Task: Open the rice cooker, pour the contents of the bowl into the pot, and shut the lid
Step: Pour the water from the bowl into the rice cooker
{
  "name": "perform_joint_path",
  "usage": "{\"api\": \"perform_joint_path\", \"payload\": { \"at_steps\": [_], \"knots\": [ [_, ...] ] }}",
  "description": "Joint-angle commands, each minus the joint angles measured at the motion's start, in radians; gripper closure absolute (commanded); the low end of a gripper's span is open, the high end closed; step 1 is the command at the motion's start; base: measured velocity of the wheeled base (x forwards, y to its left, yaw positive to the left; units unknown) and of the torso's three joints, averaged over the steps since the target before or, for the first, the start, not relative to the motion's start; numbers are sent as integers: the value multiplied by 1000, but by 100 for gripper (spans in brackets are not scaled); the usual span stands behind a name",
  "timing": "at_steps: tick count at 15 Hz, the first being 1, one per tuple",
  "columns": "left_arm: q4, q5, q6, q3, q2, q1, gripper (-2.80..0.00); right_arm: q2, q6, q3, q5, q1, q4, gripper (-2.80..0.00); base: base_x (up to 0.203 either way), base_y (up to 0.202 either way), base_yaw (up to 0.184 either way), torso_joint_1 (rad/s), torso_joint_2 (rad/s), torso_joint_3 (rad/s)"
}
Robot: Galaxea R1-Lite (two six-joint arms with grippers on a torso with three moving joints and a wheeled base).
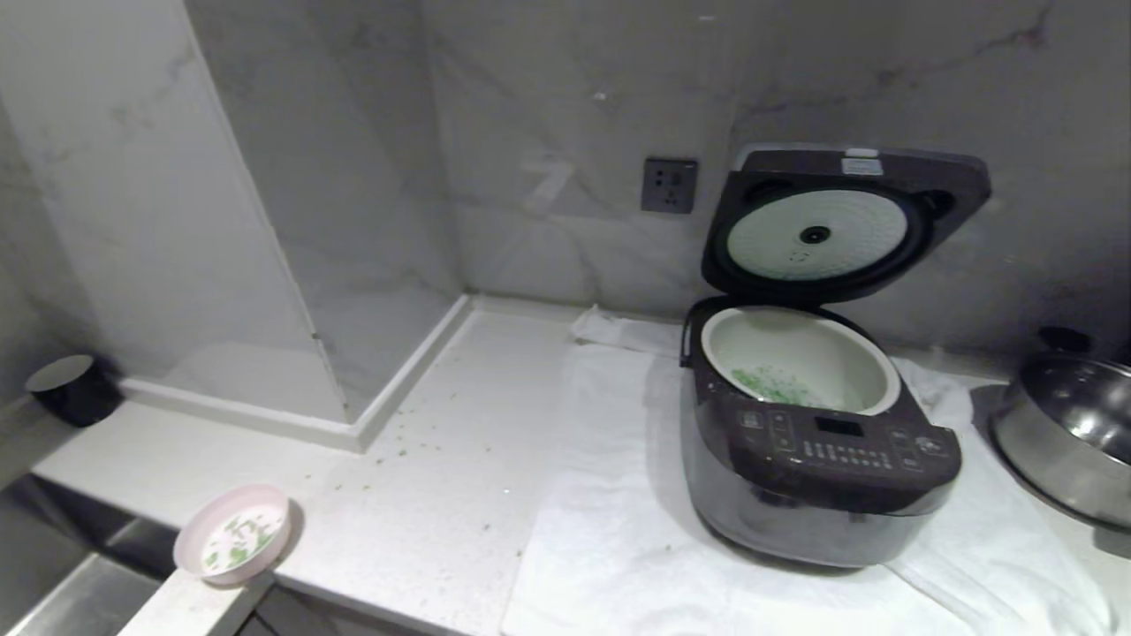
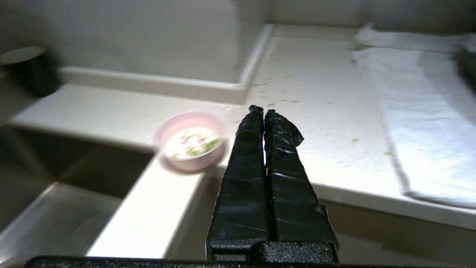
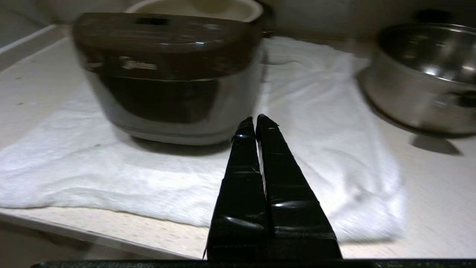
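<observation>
The dark rice cooker (image 1: 822,459) stands on a white towel at the right, its lid (image 1: 839,221) hinged upright against the wall. Green bits (image 1: 773,385) lie inside its white-rimmed pot (image 1: 800,358). The pale pink bowl (image 1: 233,533) sits at the counter's front left corner with a few green bits in it. Neither arm shows in the head view. My left gripper (image 2: 263,111) is shut and empty, held off the counter edge just right of the bowl (image 2: 191,141). My right gripper (image 3: 256,120) is shut and empty, in front of the cooker (image 3: 167,74).
A steel pan (image 1: 1074,433) stands at the far right beside the towel (image 1: 618,530). A sink (image 1: 71,592) drops away at the front left. A dark cup (image 1: 71,387) sits at the far left. A wall socket (image 1: 669,185) is behind the cooker. Green crumbs dot the counter.
</observation>
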Motion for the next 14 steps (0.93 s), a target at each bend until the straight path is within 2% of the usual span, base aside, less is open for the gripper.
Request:
{"api": "perform_joint_path", "payload": {
  "at_steps": [1, 7, 14],
  "knots": [
    [-2, 1, 0, 14, 0, 0, 0, 2, 0, 2, -1, 0, 0, 0, 3, 11, -176, 4, 7, 0],
    [-4, 1, -10, 14, 0, 0, 0, 2, 0, 2, 1, 0, 0, 0, 1, 4, -148, 4, 2, 2],
    [-4, 5, -28, 14, 0, 0, 0, 2, 0, 2, 1, 0, 0, 0, 0, 0, 0, 0, 0, 0]
  ]
}}
